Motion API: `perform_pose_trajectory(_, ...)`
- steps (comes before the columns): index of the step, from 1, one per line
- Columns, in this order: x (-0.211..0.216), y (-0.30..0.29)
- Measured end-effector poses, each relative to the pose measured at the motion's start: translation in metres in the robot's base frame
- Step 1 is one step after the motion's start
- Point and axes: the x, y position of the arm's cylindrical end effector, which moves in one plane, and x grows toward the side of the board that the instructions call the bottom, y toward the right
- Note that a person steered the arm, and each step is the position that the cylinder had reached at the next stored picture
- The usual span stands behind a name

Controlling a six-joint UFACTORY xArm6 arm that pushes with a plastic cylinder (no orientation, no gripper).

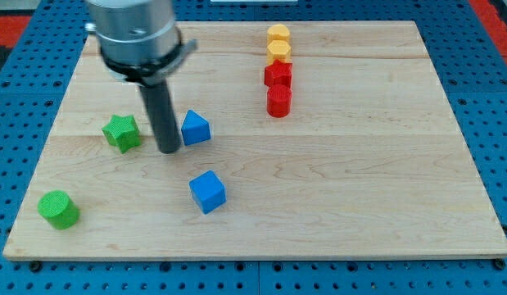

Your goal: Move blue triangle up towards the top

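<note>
**Rod beside the blue triangle**

While the arm hangs over the upper left of the wooden board (335, 205), its dark rod comes straight down and my tip (168, 151) rests on the wood just to the left of the blue triangle (196, 128), so close that I cannot tell if they touch. No pincer is fitted here, only that plain rod, and it has hold of nothing.

From the one camera, the blue triangle sits left of centre, roughly at mid-height on the board. On the far side of the rod, towards the view's left, lies a green star (122, 132), near the rod but apart from it. Below the triangle, towards the view's bottom, a blue cube (208, 192) stands turned a little, clearly separate. Down in the lower left corner is a green cylinder (58, 209), well apart from everything else.

Up at the view's top, right of centre, four blocks run in a close column: a yellow block (278, 34), a second yellow block (278, 52), then a red block (278, 74) and a red cylinder (278, 102) at the bottom of it. Around the board is a blue pegboard surface (24, 74).
</note>
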Motion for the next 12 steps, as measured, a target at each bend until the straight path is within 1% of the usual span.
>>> perform_pose_trajectory(1, -0.03, -0.009)
perform_pose_trajectory(2, -0.006, -0.02)
perform_pose_trajectory(3, 0.017, -0.011)
perform_pose_trajectory(4, 0.017, 0.036)
perform_pose_trajectory(5, 0.002, 0.032)
perform_pose_trajectory(6, -0.023, 0.03)
perform_pose_trajectory(7, -0.024, 0.03)
perform_pose_trajectory(8, -0.024, 0.045)
perform_pose_trajectory(9, -0.024, 0.048)
perform_pose_trajectory(11, -0.024, 0.094)
perform_pose_trajectory(12, -0.044, 0.08)
